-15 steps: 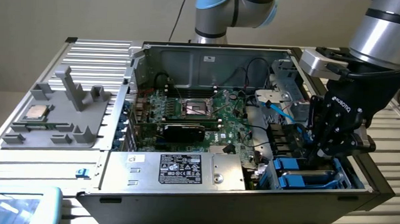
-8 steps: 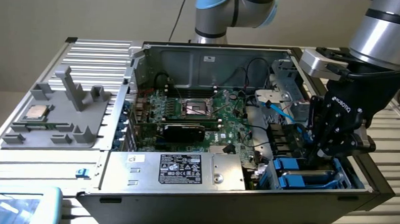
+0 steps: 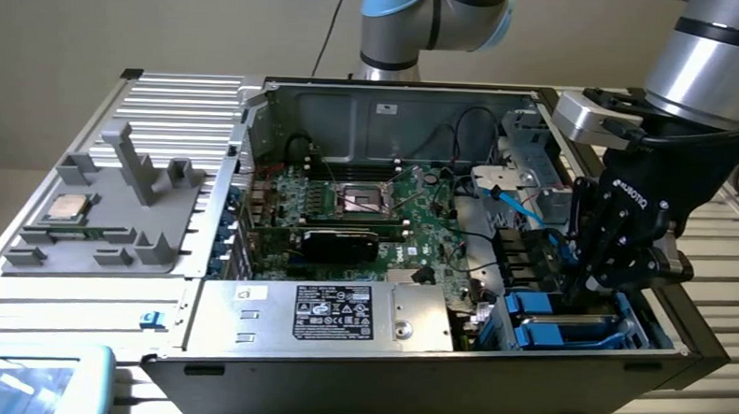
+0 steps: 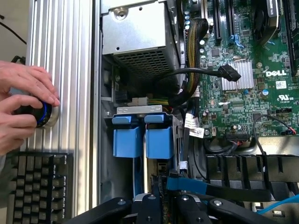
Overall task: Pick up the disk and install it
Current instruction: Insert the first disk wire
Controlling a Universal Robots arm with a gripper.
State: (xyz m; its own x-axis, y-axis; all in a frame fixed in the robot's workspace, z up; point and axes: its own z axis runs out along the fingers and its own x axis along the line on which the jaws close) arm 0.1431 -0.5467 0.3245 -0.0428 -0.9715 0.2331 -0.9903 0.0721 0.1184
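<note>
Plain beige wall (image 3: 104, 18) behind a ribbed aluminium table (image 3: 181, 96).

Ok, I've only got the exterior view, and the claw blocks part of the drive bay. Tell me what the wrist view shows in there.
Observer: Two blue drive carriers sit side by side in the bay, tabs level with each other under a silver bracket.
Operator: Now report anything outside the case on that side.
Observer: A person's hands are on a round black knob with a blue ring, which sits on the ribbed metal table.
Operator: Keep going.
Observer: A black keyboard lies right beside that knob.
</note>
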